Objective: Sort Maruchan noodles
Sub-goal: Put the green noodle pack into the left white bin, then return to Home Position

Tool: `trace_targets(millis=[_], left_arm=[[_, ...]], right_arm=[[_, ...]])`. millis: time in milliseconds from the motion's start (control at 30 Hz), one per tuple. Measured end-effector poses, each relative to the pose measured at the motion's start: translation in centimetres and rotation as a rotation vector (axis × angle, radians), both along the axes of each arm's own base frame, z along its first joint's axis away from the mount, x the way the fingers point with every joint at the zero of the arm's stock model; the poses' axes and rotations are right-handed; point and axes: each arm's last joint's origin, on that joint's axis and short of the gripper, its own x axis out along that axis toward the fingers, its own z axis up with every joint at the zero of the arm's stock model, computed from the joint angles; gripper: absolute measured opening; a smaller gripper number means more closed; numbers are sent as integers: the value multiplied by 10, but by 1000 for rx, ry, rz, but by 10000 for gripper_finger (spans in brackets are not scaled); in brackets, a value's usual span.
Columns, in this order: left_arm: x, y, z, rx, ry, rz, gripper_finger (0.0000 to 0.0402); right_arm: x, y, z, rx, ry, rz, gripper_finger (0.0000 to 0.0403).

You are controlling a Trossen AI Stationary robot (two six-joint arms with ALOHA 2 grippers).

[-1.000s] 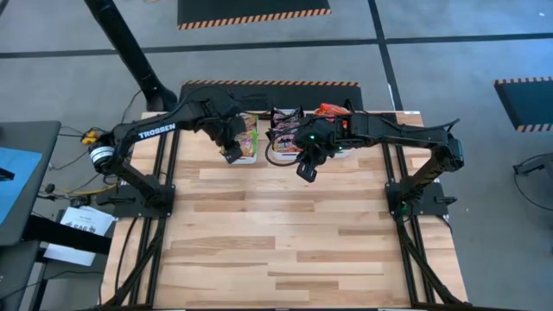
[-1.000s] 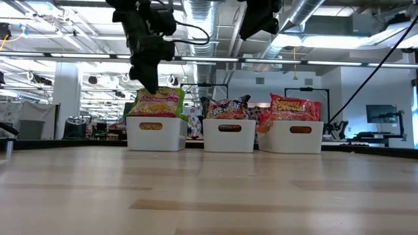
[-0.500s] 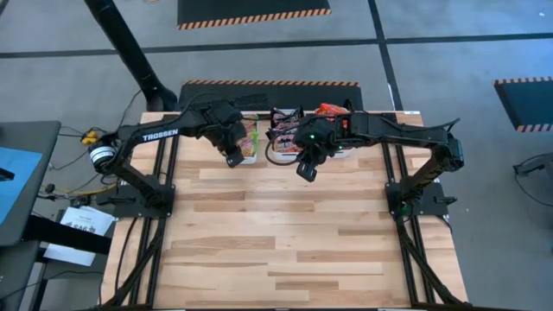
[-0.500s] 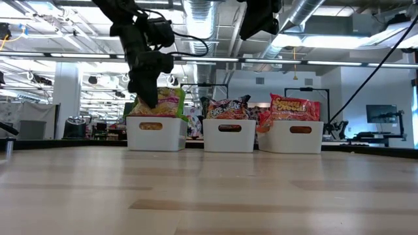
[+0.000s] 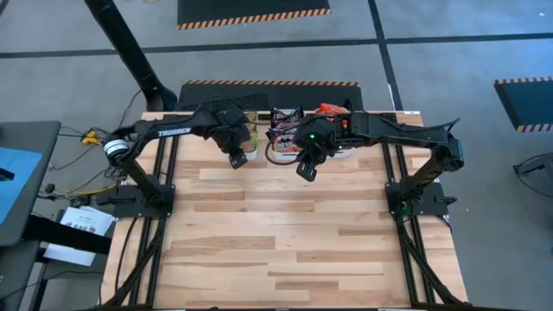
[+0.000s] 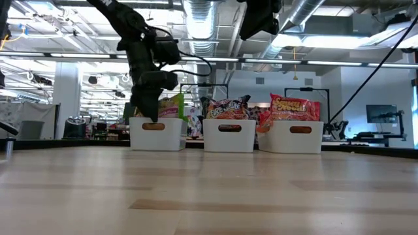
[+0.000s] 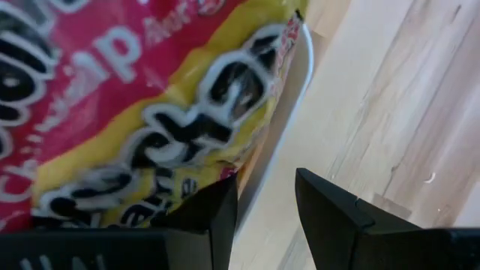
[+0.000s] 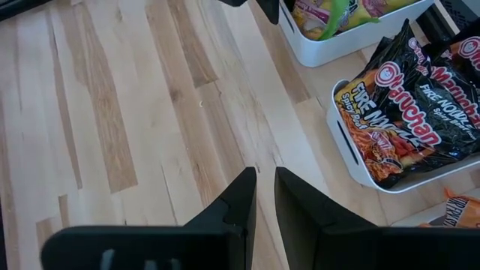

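Three white bins stand in a row at the table's far edge. The left bin [image 6: 157, 134] holds green-yellow noodle packets [image 6: 171, 104], the middle bin [image 6: 229, 135] dark ones [image 6: 227, 108], and the right bin [image 6: 290, 137] red-orange ones [image 6: 295, 108]. My left gripper [image 5: 235, 160] hangs low over the left bin's near rim, open. Its wrist view is half filled by a yellow-and-red packet [image 7: 150, 112]. My right gripper [image 5: 305, 170] hovers high in front of the middle bin, slightly open and holding nothing. My left gripper comes down from above at the near end of the left bin. The yellow-and-red packet's edge [image 7: 225, 169] lies right against the outer side of one finger [image 7: 221, 214]. Whether that finger touches it, I cannot tell. Nothing sits between the fingers.
The wooden table [image 5: 285, 242] stretches bare from the bins to the near edge. The right wrist view shows dark packets [image 8: 405, 127] heaped in the middle bin and the left bin's corner [image 8: 315, 45]. A workshop room lies beyond the far edge.
My left gripper has gone down and slightly toward the table's right and near edge, from above the left bin's packets to the level of its rim. The green-yellow packet that stood tall in that bin now shows lower. The right arm has kept still.
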Motion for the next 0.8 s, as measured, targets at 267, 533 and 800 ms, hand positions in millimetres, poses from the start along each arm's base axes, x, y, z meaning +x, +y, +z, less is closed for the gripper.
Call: trace_targets(millis=[267,533,800], left_arm=[[2,0,5,-13,-13,-14,129],[3,-3,40,-41,-82,-40,129],[3,-7,81,-95,-184,-106,129]], right_arm=[[0,0,0,6,3,-7,74],[0,0,0,7,2,-9,74],[1,0,1,4,-12,-8,74]])
